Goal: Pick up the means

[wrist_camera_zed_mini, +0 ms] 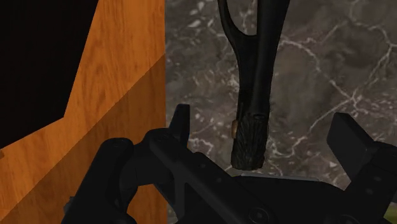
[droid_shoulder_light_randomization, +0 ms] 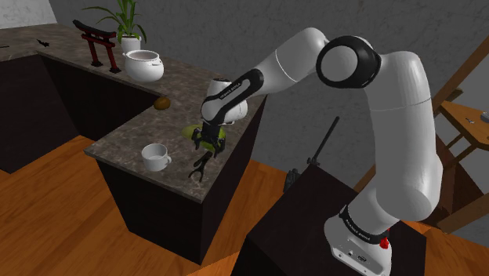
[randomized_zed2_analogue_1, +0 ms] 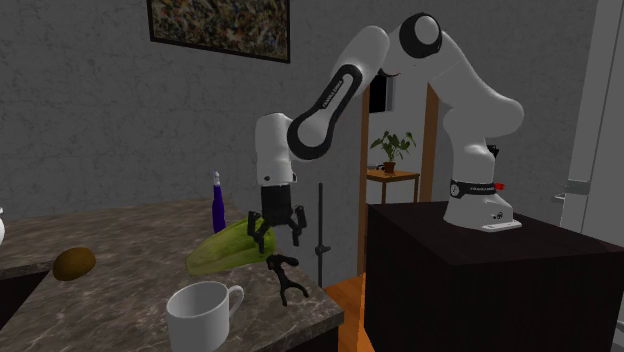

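Observation:
The task's object is a black Y-shaped fork with a rough dark handle (wrist_camera_zed_mini: pixel 251 127). It lies flat on the marbled stone counter (droid_shoulder_light_randomization: pixel 133 133), close to the counter's corner (droid_shoulder_light_randomization: pixel 201 167) (randomized_zed2_analogue_1: pixel 285 277). My black gripper (droid_shoulder_light_randomization: pixel 205 143) (randomized_zed2_analogue_1: pixel 277 228) points down just above its handle end and is open. In the wrist view the handle's tip sits between my two fingers (wrist_camera_zed_mini: pixel 181 121), and neither one touches it. The forked end points away from the gripper (wrist_camera_zed_mini: pixel 264 130).
A green leafy thing (randomized_zed2_analogue_1: pixel 225 248) lies right behind the gripper. A white mug (droid_shoulder_light_randomization: pixel 156 157) (randomized_zed2_analogue_1: pixel 203 312) stands beside the fork. A brown fruit (droid_shoulder_light_randomization: pixel 162 103), white pot (droid_shoulder_light_randomization: pixel 144 64), blue bottle (randomized_zed2_analogue_1: pixel 216 203) and red gate model (droid_shoulder_light_randomization: pixel 97 41) sit further off. The counter edge drops to wooden floor (wrist_camera_zed_mini: pixel 121 83).

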`<action>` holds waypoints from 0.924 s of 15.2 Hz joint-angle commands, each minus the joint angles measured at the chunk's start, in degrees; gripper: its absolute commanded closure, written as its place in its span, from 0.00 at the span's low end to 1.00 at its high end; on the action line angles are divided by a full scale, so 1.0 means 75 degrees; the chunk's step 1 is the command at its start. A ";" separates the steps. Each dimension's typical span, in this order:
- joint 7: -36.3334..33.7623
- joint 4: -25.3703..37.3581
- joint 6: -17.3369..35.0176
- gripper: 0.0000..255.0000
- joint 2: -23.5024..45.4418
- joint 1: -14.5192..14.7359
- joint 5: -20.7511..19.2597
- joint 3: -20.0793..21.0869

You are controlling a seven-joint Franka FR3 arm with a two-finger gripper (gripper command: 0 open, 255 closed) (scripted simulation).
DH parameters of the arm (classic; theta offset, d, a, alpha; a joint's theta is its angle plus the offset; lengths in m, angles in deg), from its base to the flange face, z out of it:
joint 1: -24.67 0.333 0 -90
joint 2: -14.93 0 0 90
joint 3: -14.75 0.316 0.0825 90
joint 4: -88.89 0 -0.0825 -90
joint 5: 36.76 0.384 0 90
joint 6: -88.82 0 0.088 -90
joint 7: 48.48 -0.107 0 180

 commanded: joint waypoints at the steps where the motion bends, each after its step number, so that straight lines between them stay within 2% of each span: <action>1: -0.0039 0.0152 0.0098 0.00 0.0234 0.0020 0.0011 -0.0024; 8: 0.0022 0.0328 0.0411 0.00 0.0728 0.0050 -0.0006 -0.0049; 9: 0.0020 0.0328 0.0406 1.00 0.0723 0.0051 -0.0006 -0.0049; 14: 0.0021 0.0329 0.0410 1.00 0.0728 0.0050 -0.0006 -0.0049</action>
